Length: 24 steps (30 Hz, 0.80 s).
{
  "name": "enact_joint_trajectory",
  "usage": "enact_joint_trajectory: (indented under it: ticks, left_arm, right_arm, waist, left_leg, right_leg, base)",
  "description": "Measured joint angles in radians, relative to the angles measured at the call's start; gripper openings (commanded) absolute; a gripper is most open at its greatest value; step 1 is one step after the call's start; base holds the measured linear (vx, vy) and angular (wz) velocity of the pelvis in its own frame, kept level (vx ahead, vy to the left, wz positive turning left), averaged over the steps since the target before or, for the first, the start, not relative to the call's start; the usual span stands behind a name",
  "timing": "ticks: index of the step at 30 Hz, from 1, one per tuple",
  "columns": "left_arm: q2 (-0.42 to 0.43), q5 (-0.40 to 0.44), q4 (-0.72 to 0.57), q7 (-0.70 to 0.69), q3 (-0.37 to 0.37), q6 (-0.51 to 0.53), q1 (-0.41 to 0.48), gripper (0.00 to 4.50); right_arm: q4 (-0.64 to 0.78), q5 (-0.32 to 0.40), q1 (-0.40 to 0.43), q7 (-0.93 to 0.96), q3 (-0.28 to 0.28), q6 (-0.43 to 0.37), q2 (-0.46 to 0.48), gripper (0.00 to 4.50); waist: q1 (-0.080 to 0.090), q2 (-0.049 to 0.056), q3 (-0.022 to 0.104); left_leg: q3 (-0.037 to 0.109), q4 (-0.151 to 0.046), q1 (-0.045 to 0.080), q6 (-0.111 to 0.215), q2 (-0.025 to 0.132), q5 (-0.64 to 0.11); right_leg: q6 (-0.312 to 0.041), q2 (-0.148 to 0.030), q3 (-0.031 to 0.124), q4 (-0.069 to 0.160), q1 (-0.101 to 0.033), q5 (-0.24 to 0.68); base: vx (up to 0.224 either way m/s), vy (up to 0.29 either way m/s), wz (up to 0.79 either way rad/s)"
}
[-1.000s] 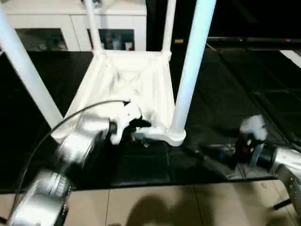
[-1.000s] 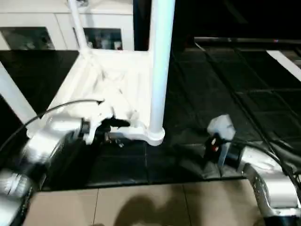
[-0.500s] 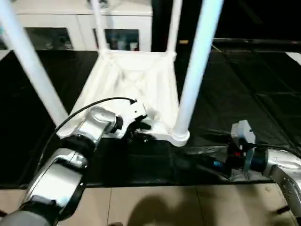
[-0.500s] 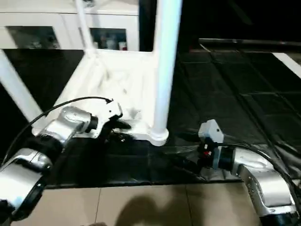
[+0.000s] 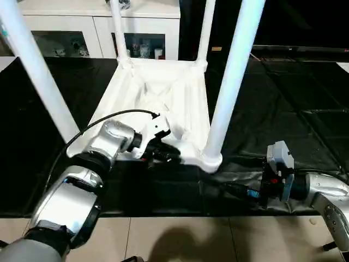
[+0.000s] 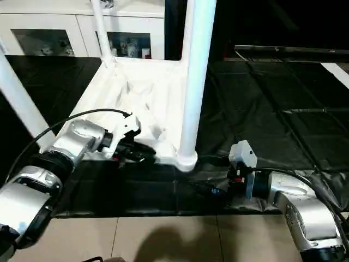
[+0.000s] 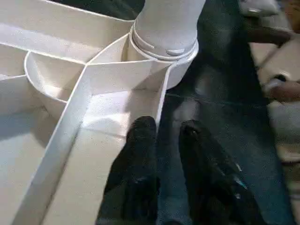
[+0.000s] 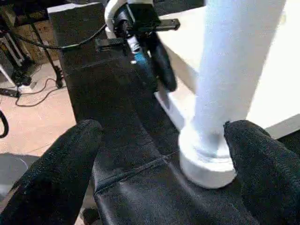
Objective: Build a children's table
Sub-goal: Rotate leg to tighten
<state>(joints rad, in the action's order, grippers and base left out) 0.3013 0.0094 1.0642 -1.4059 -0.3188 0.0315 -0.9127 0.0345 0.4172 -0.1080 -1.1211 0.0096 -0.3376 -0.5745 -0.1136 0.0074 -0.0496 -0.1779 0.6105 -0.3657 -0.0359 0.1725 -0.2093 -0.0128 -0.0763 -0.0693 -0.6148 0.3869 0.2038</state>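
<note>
The children's table [image 5: 163, 93] lies upside down on a black mat, white, with its ribbed underside facing up. Four white legs stand up from its corners, the nearest one [image 5: 232, 82] in its round socket [image 7: 164, 42]. My left gripper [image 5: 166, 153] is at the near rim, left of that socket. In the left wrist view the left gripper [image 7: 166, 133] straddles the rim wall, one finger [image 7: 140, 136] inside and the other outside, closing on it. My right gripper [image 6: 210, 188] lies low on the mat, right of the socket. It is wide open, and the leg [image 8: 234, 70] stands just beyond its fingers.
A white cabinet with glass doors [image 5: 82, 27] stands behind the table. The black mat [image 5: 272, 109] spreads far to the right. Tan floor tiles [image 5: 191, 240] run along the near edge. A black cable [image 5: 98, 123] loops over my left forearm.
My left gripper has reached the near rim and narrowed onto it. The right gripper stays wide open, shifted slightly towards the socket. The head camera has tilted a little.
</note>
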Motion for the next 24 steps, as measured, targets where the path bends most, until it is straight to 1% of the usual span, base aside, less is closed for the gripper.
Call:
enact_joint_trajectory:
  ticks: [1,4,5,6,9,12,15,19,22,24]
  left_arm:
    - [-0.003,0.010,0.001,0.005,-0.006,-0.015,0.000,0.76]
    - [-0.017,0.051,0.025,0.073,-0.021,-0.067,0.003,0.42]
    - [-0.019,0.062,0.033,0.091,-0.025,-0.080,0.005,0.42]
    - [-0.019,0.073,0.035,0.101,-0.031,-0.101,0.005,0.33]
    - [-0.022,0.085,0.035,0.105,-0.033,-0.113,0.005,0.06]
    - [-0.031,0.088,0.034,0.104,-0.035,-0.125,0.005,0.03]
    - [-0.041,0.090,0.037,0.110,-0.033,-0.129,0.003,0.03]
    - [-0.044,0.087,0.051,0.101,-0.017,-0.128,0.003,0.03]
    - [-0.041,0.077,0.050,0.050,-0.010,-0.108,0.007,0.03]
    - [-0.029,0.069,0.029,0.008,-0.011,-0.097,0.021,0.03]
  right_arm:
    - [0.000,0.000,0.000,0.000,0.000,0.002,0.000,4.50]
    - [0.000,-0.001,0.000,0.000,0.000,0.017,0.000,4.50]
    - [0.000,-0.001,0.000,0.000,0.000,0.019,0.000,4.50]
    - [0.000,-0.001,0.001,0.000,0.000,0.022,0.000,4.50]
    - [0.000,-0.001,0.007,0.000,0.000,0.024,0.000,4.50]
    - [0.000,-0.001,0.010,0.000,0.000,0.026,0.000,4.50]
    - [-0.002,-0.001,0.013,0.000,0.000,0.035,0.000,4.50]
    - [-0.010,-0.002,0.014,0.000,0.001,0.040,0.001,4.50]
    - [-0.033,-0.020,0.010,0.002,0.004,0.062,0.008,4.50]
    - [-0.062,-0.031,-0.012,0.010,0.014,0.071,0.016,4.50]
  waist:
    - [0.000,0.000,0.000]
    - [-0.002,0.001,0.000]
    - [-0.002,0.001,0.000]
    - [-0.002,0.001,0.000]
    - [-0.001,0.002,0.000]
    - [-0.001,0.003,0.000]
    - [0.004,0.004,0.000]
    - [0.005,0.006,0.000]
    - [0.005,0.006,0.001]
    - [0.007,0.006,0.001]
  left_leg:
    - [0.000,0.000,0.000,0.000,0.000,0.000]
    - [0.000,0.000,0.000,0.000,0.000,0.000]
    - [0.000,0.000,0.000,0.000,0.000,0.000]
    - [0.000,0.000,0.000,0.000,0.000,0.000]
    - [0.000,0.000,0.002,-0.001,0.000,0.000]
    - [0.000,0.000,0.002,-0.006,0.000,-0.003]
    - [0.000,0.000,0.002,-0.005,0.000,-0.003]
    - [0.000,0.000,0.002,-0.005,0.000,-0.003]
    - [0.000,0.000,0.002,-0.005,0.000,-0.003]
    - [0.000,0.000,0.002,-0.005,0.000,-0.003]
  right_leg:
    - [0.000,0.000,0.000,0.000,0.000,0.000]
    - [0.000,0.000,0.000,0.000,0.000,0.000]
    - [0.000,0.000,0.000,0.000,0.000,0.000]
    - [-0.001,0.000,0.000,0.000,-0.001,0.000]
    - [-0.001,0.000,0.000,0.000,-0.003,-0.001]
    - [-0.001,0.000,0.000,0.000,-0.003,-0.001]
    - [-0.001,0.000,0.000,0.000,-0.002,-0.001]
    - [-0.001,0.000,0.000,0.000,-0.002,-0.001]
    - [-0.001,0.000,0.000,0.001,-0.002,-0.001]
    - [-0.001,0.000,0.000,0.001,-0.002,-0.001]
  base:
    - [0.000,0.000,0.00]
    - [0.000,0.000,0.00]
    - [0.000,0.000,0.00]
    - [0.000,0.000,0.00]
    - [0.000,0.000,0.00]
    - [0.000,0.000,0.00]
    - [0.000,0.000,0.00]
    - [0.000,0.000,0.00]
    - [0.000,0.000,0.00]
    - [0.000,0.000,0.00]
